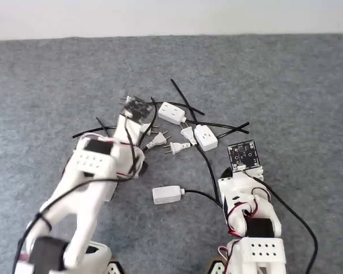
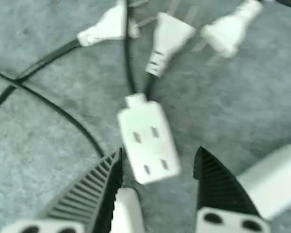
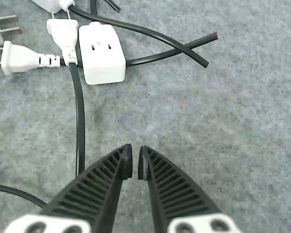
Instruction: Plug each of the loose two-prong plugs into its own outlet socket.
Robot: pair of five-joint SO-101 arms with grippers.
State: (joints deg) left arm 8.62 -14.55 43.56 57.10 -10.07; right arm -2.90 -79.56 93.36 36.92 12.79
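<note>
The left gripper [image 2: 159, 154] stands open astride an outlet socket [image 2: 148, 145], the nearest plug [image 2: 170, 36] just beyond; the right gripper [image 3: 135, 156] is all but closed, empty, over bare carpet [image 3: 223, 121]; squeezing the socket's smooth end may squirt it sideways, and crossed cords [image 2: 14, 85] could drag plugs askew.

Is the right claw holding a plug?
No, the right gripper is shut on nothing over bare carpet, and the white plug lies apart from it.

White plugs [image 1: 175, 147] & outlet sockets [image 1: 171, 112] w/ black cords [image 3: 80, 111], speckled grey mat [image 1: 297, 85], ribbed black right gripper [image 3: 134, 162]
</note>
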